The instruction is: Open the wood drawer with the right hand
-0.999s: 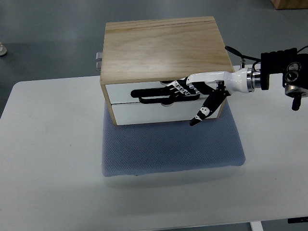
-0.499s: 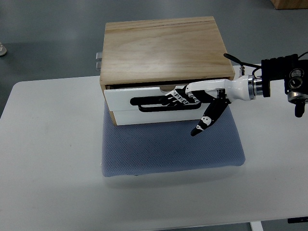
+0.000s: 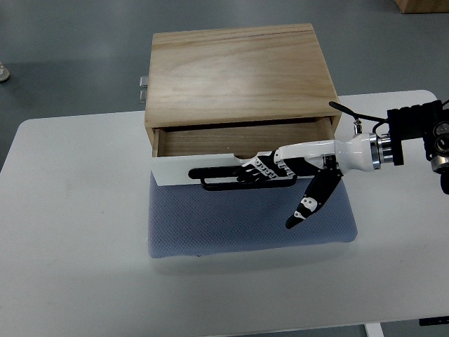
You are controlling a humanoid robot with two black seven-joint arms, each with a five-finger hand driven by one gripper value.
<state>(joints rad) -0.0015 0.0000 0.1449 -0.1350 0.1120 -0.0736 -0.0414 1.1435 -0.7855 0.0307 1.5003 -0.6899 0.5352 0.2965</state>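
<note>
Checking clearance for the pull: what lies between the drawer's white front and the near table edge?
In the top view, only the blue-grey padded mat, then bare white table.

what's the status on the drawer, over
Right hand hooked on the top drawer front, drawer partly out, inside looks empty. Left hand not in view. Nothing blocking on the blue mat.

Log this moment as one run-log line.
right hand: fingers hooked in drawer handle | upper drawer: pulled out, inside looks empty | left: out of view
</note>
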